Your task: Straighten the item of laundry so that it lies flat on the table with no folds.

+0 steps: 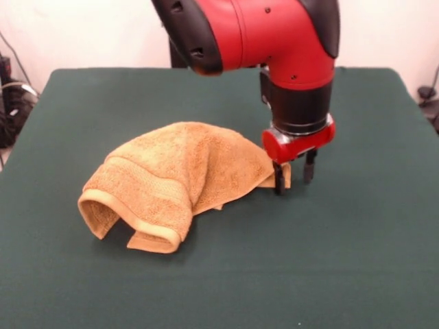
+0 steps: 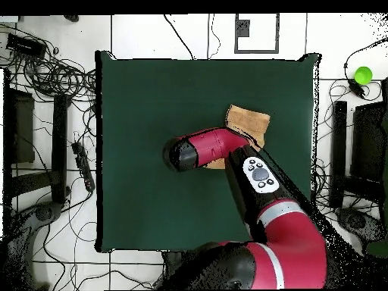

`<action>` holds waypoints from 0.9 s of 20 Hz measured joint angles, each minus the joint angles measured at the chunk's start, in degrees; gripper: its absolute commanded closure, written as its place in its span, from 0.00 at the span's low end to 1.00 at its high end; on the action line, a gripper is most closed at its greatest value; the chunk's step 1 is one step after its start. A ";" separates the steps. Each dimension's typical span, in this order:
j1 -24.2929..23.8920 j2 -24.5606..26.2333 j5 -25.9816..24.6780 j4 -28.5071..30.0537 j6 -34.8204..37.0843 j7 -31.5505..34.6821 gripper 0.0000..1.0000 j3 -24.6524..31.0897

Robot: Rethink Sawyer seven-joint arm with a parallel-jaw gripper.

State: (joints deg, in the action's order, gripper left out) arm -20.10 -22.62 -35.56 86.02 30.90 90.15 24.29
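At the towel (image 1: 180, 175) corner, our hand (image 1: 293, 177) has one finger on it, jaws partly apart; the towel sits bunched mid-surface (image 1: 357, 260), and a loose grip could slip, leaving folds

A bright green ball (image 2: 363, 75) sits on the pale tiled floor (image 2: 151, 34) at one side, tangled black cables (image 2: 45, 72) sprawl opposite, and a dark square frame (image 2: 256, 34), possibly taped markings, lies beyond.
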 measured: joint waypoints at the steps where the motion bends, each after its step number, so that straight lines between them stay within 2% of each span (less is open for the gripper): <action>1: 0.51 -0.25 -0.25 -0.27 0.38 0.00 0.00 -0.90; 8: 1.88 -0.64 -1.41 -2.03 2.23 0.00 0.00 -4.71; 14: 2.87 -0.04 -0.75 -3.89 3.78 0.00 0.00 -5.54; 15: 3.37 0.18 -0.11 -4.36 4.63 0.00 1.00 -5.84; 18: 3.56 0.29 0.32 -4.40 4.92 0.00 1.00 -5.84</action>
State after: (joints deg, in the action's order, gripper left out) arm -16.55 -22.33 -35.23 81.62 35.81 90.15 18.44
